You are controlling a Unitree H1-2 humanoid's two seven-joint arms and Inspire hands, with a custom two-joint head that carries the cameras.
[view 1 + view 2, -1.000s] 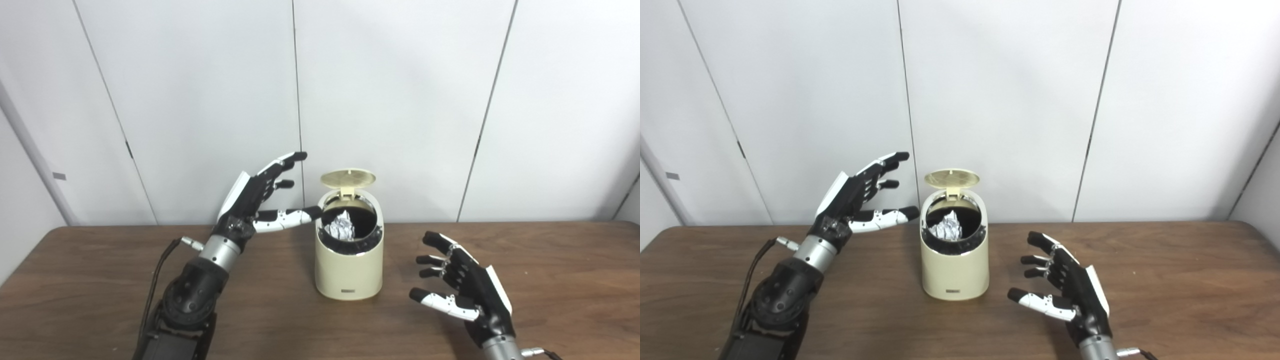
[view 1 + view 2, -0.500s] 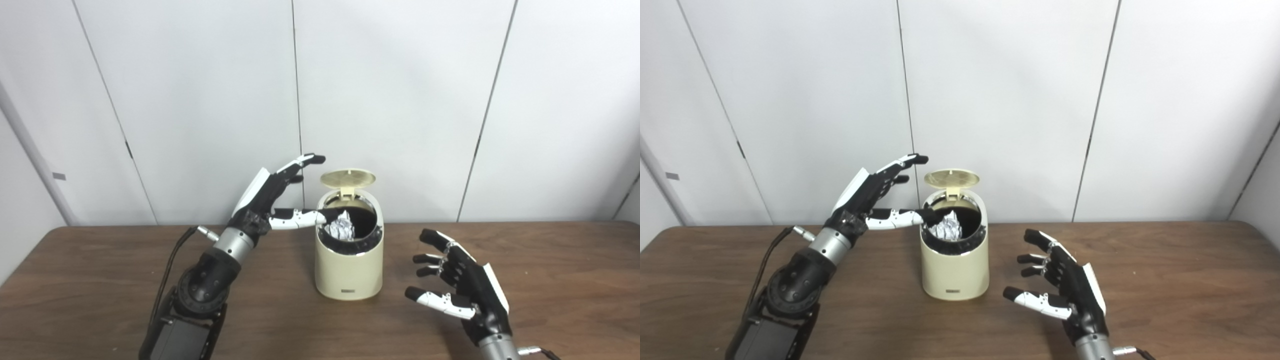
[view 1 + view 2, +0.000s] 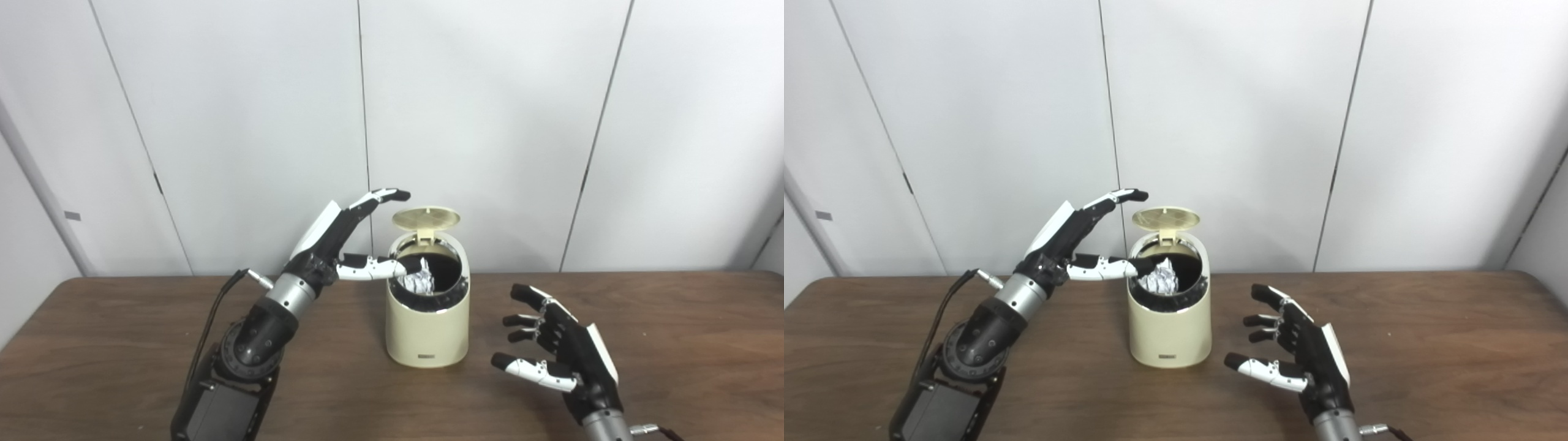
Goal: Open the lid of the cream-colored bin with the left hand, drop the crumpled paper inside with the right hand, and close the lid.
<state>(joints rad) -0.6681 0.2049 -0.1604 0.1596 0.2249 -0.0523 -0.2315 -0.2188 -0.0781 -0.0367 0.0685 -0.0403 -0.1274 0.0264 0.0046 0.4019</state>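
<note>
The cream-colored bin (image 3: 427, 334) stands mid-table with its round lid (image 3: 427, 217) tipped up at the back. Crumpled paper (image 3: 416, 280) lies inside the dark opening. My left hand (image 3: 343, 239) is open beside the bin's upper left, fingers stretched toward the raised lid's left edge and thumb over the rim. My right hand (image 3: 560, 355) hovers open to the right of the bin, low over the table, holding nothing.
The brown wooden table (image 3: 122, 367) runs the full width of the view. White wall panels (image 3: 490, 122) stand right behind the bin. A cable (image 3: 211, 318) trails along my left forearm.
My left hand has moved right and up, from beside the bin to reaching over its rim with fingers near the lid. My right hand has drifted slightly left.
</note>
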